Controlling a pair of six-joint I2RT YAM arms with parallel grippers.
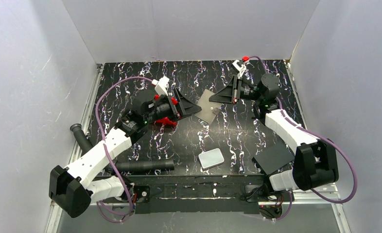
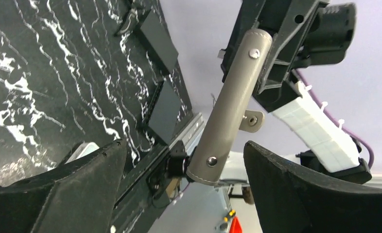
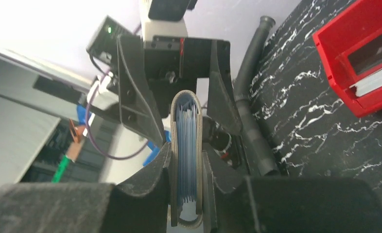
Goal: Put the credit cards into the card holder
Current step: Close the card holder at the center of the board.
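Observation:
The grey-brown card holder (image 1: 209, 107) hangs above the middle of the table between my two grippers. My right gripper (image 1: 218, 96) is shut on it. In the right wrist view the holder (image 3: 184, 94) stands edge-on between the fingers of that gripper (image 3: 186, 162), with several pale blue credit cards (image 3: 186, 141) stacked inside it. My left gripper (image 1: 191, 104) is open at the holder's other edge. In the left wrist view its gripper (image 2: 186, 191) has its jaws spread wide on either side of the holder's lower end (image 2: 228, 116) without touching it.
A red tray (image 1: 165, 122) sits under the left gripper; the right wrist view shows the tray (image 3: 344, 53) with a flat white piece inside. A white rounded slab (image 1: 211, 158) and a black sheet (image 1: 272, 158) lie near the front edge. A black tube (image 1: 145, 166) lies front left.

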